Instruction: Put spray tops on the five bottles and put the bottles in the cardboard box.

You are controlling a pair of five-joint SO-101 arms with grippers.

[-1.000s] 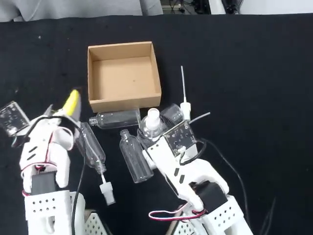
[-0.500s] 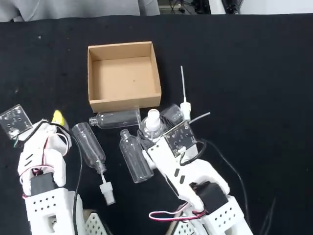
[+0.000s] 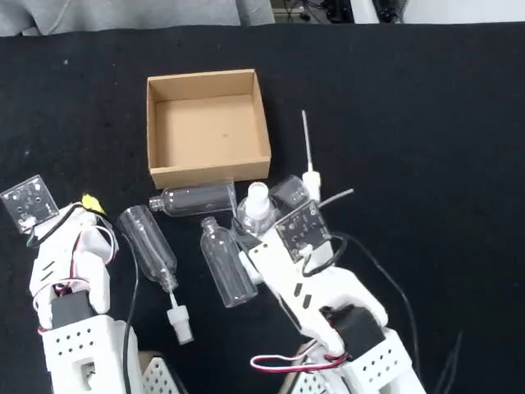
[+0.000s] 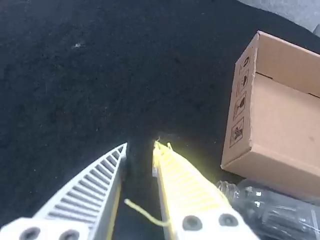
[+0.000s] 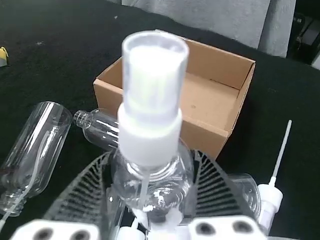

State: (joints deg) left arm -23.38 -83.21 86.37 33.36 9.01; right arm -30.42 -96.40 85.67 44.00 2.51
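My right end effector is clamped on the capped bottle, which stands upright between the cardboard box and the worktop's near edge. I should lift it above the box wall before releasing (upright, centred). An uncapped bottle lies just beside that wall. The left end effector is slightly apart and holds nothing.

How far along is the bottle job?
Done: one bottle wears a spray top. In hand: the right gripper holds that bottle upright near the cardboard box, which is empty. Left: the other four bottles lie on the table without tops seated; all five need boxing. The left gripper is open, holding nothing.
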